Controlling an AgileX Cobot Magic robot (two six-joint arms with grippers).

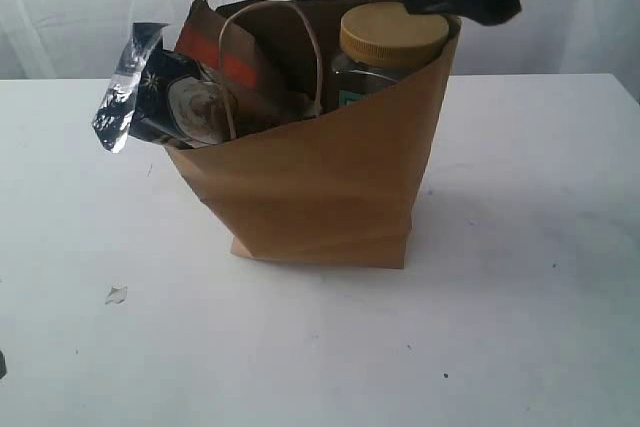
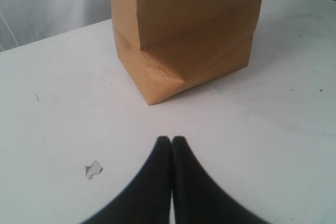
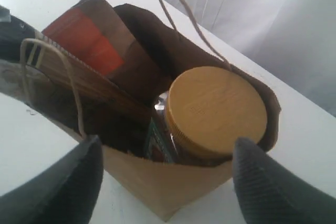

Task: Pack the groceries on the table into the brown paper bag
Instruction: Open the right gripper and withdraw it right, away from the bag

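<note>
On the white table (image 1: 520, 327) the creased brown paper bag (image 1: 330, 187) is stood beneath the right gripper (image 3: 168, 142), spread wide on nothing, with the tan-lidded clear jar (image 3: 215, 111) and brown pouch (image 3: 100, 45) packed inside (hidden in the left wrist view, where only its folded base is shown ahead of the empty, pressed-shut left gripper (image 2: 171, 141)).

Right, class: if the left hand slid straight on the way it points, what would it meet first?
Probably the brown paper bag, near its bottom corner. Only white table lies between, though depth is hard to judge.
</note>
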